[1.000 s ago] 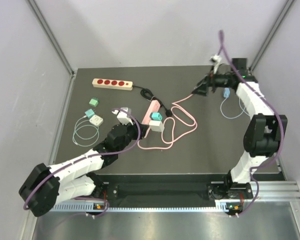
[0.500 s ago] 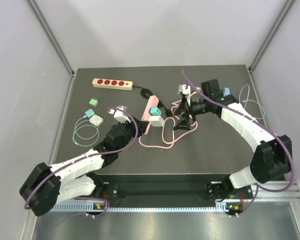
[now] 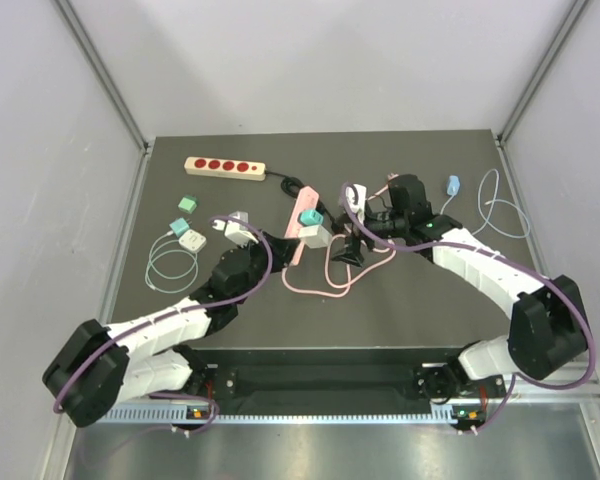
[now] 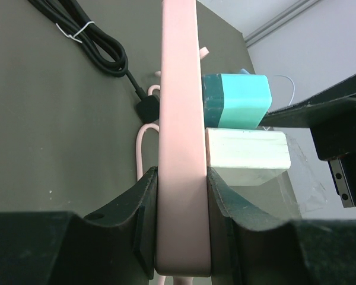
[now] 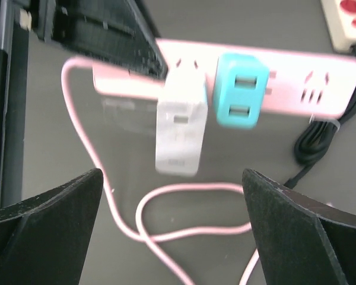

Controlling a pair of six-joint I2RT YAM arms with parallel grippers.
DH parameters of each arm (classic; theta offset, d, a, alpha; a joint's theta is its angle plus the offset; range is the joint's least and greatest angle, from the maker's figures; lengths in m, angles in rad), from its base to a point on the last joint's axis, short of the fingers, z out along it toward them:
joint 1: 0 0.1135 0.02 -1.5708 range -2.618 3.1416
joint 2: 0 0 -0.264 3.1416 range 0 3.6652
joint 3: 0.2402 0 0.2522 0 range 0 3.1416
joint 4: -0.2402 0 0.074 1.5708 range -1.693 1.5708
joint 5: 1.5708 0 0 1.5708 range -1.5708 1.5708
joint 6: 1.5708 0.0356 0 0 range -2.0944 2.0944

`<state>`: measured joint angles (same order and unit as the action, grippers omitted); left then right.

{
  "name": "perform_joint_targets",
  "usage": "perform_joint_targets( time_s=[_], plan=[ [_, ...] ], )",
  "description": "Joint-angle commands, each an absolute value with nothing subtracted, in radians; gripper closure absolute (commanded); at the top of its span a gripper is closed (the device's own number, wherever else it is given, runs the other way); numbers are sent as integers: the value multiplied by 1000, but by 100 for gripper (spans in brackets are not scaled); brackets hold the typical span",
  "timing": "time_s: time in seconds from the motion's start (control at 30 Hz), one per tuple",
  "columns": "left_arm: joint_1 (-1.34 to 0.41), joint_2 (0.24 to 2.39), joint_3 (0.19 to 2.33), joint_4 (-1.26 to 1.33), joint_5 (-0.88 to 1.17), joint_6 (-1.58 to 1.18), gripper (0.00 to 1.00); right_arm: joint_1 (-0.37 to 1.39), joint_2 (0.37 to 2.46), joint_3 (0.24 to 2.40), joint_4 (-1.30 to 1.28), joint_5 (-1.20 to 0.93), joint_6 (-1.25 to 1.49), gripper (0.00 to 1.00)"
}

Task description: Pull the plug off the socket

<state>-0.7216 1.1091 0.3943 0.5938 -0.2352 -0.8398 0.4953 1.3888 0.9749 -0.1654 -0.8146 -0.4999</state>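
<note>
A pink power strip (image 3: 301,225) is held up above mid-table with a white plug (image 3: 317,238) and a teal plug (image 3: 312,217) in its sockets. My left gripper (image 3: 283,247) is shut on the strip's near end; in the left wrist view the strip (image 4: 179,119) sits between the fingers (image 4: 143,219), with the teal plug (image 4: 237,108) and white plug (image 4: 246,157) on its right side. My right gripper (image 3: 346,250) is open, just right of the plugs. In the right wrist view the white plug (image 5: 180,130) and teal plug (image 5: 240,98) lie ahead of the wide-open fingers (image 5: 44,219).
The strip's pink cord (image 3: 335,275) loops on the table under the right gripper. A beige strip with red sockets (image 3: 225,167) and a black cable (image 3: 298,186) lie behind. Small chargers with a white cable (image 3: 175,255) sit left; a blue charger with cable (image 3: 485,200) sits right.
My right arm has swung from further right to the plugs on the pink strip, gripper open. My left gripper has stayed shut on the strip.
</note>
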Motion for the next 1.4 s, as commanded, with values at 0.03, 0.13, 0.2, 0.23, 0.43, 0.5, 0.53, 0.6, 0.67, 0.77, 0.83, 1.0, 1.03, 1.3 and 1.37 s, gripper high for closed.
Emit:
perform_joint_targets(
  time_s=[0.03, 0.13, 0.2, 0.23, 0.43, 0.5, 0.53, 0.6, 0.67, 0.77, 0.83, 1.0, 1.03, 1.3, 1.37],
  plan=[
    [-719, 1101, 399, 811, -215, -890, 100, 555, 1416, 999, 30, -811, -492, 0],
    [-718, 1109, 400, 822, -215, -893, 100, 583, 1436, 1006, 44, -808, -469, 7],
    [-719, 1114, 403, 834, -212, -894, 100, 598, 1443, 1009, 51, -808, -450, 12],
    [-718, 1120, 403, 839, -210, -896, 100, 601, 1445, 1009, 51, -808, -445, 14],
    [-719, 1158, 416, 864, -192, -900, 100, 620, 1457, 1006, 67, -807, -419, 28],
    [-719, 1170, 423, 873, -187, -902, 100, 626, 1465, 1015, 74, -802, -414, 36],
    [-719, 1177, 425, 877, -183, -902, 100, 629, 1474, 1020, 77, -799, -414, 40],
    [-719, 1184, 425, 896, -181, -903, 100, 634, 1482, 1031, 80, -792, -411, 50],
    [-718, 1189, 426, 902, -181, -905, 100, 640, 1493, 1038, 81, -782, -410, 58],
    [-719, 1190, 431, 902, -175, -905, 100, 643, 1500, 1042, 80, -782, -410, 67],
    [-719, 1186, 428, 902, -175, -905, 100, 643, 1503, 1043, 75, -781, -413, 71],
    [-719, 1187, 425, 900, -169, -908, 100, 647, 1506, 1057, 51, -782, -423, 99],
    [-719, 1192, 426, 899, -166, -908, 100, 646, 1509, 1068, 29, -787, -432, 100],
    [-672, 1183, 480, 704, -6, -870, 55, 644, 1513, 1187, -192, -773, -548, 100],
    [-669, 1163, 485, 629, 52, -856, 40, 643, 1509, 1192, -196, -764, -552, 100]
  ],
)
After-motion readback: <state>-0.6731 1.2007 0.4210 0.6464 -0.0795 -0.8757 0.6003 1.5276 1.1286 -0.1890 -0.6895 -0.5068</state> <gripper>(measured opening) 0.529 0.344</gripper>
